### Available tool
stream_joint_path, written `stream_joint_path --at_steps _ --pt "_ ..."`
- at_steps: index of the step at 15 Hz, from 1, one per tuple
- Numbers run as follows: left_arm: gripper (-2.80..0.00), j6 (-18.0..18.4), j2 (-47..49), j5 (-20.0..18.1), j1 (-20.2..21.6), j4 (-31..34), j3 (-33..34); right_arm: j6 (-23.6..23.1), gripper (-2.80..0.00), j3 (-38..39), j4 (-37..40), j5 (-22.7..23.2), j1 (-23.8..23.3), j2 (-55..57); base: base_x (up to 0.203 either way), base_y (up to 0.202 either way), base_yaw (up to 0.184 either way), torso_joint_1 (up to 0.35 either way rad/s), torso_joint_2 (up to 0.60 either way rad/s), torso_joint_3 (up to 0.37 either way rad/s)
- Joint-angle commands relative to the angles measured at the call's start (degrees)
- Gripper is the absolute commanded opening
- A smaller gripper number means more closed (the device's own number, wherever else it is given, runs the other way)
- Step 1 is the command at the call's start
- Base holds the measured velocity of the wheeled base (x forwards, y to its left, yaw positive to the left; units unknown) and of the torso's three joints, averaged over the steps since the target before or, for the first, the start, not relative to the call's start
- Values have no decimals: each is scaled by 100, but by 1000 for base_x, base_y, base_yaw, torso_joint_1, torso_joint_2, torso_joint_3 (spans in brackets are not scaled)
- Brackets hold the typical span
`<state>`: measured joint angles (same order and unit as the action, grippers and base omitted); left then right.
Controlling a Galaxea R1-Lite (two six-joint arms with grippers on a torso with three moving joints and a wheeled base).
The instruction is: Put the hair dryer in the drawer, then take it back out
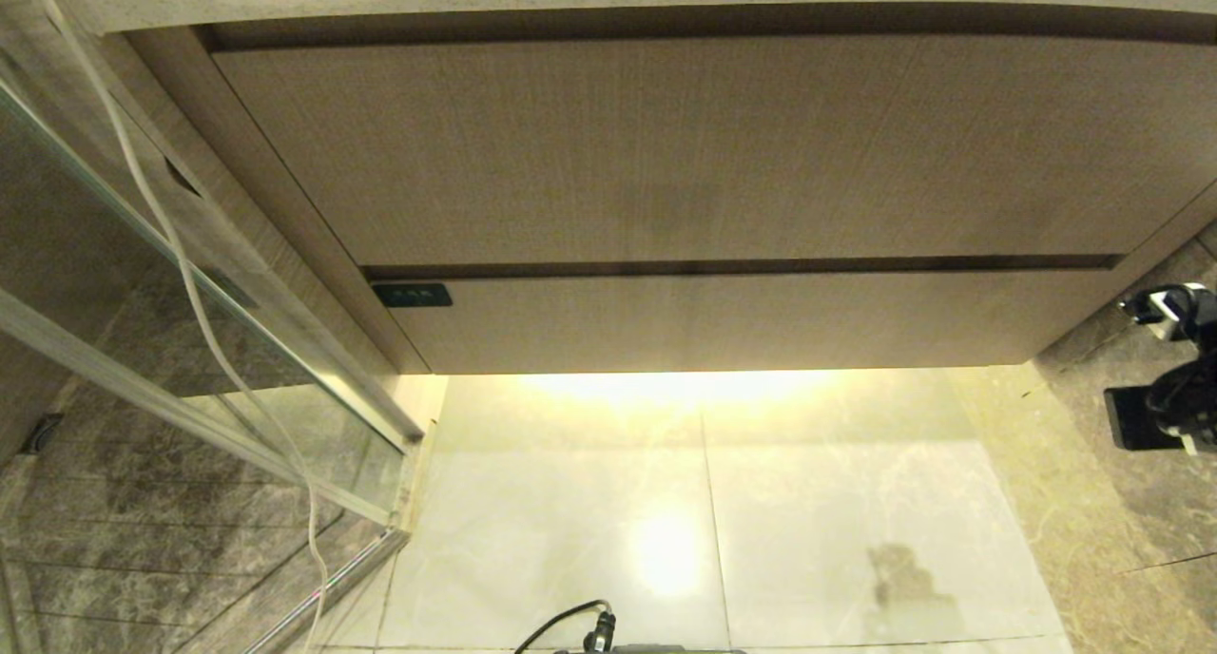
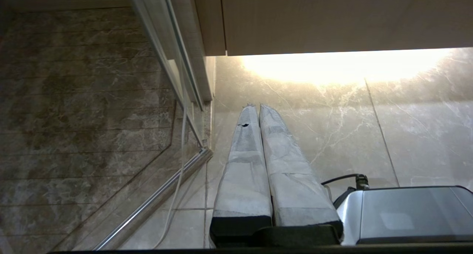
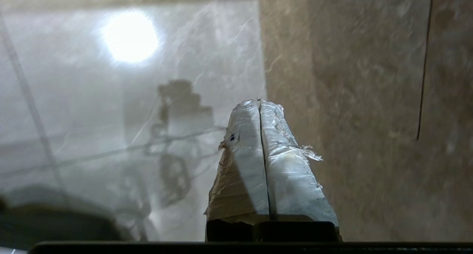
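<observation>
Glossy marble floor [image 1: 589, 502] under the closed drawer [image 1: 723, 321]; both claws [image 3: 258, 102] pressed together, empty.

Three downward views, shared floor [image 1: 723, 502]

glossy marble floor [image 1: 570, 502], glass partition [image 1: 143, 283]

The right arm [image 1: 1174, 369] is cut off at the head view's edge — gripper partly seen there.
</observation>
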<state>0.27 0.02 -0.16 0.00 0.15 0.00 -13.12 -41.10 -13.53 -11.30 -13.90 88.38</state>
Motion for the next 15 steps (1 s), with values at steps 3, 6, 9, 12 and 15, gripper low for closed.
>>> stream_joint_path --at_steps 3,6,9,12,15 --pt "-280 0 6 -2 0 3 9 -14 -280 1439 510 13 37 -2776 0 0 0 0 0 0" --pt "-280 0 6 -2 0 -2 9 -12 -280 1990 1507 -3 148 -4310 0 0 0 0 0 0" --pt "-280 0 6 -2 0 2 9 7 -280 2761 1875 90 366 -5745 0 0 0 0 0 0" --pt "-280 0 0 -2 0 -5 9 191 -280 3538 1871 359 910 -6738 0 0 0 0 0 0" --pt "-280 0 0 -2 0 3 9 302 -280 4063 1074 1229 1141 -7511 0 0 0 0 0 0"
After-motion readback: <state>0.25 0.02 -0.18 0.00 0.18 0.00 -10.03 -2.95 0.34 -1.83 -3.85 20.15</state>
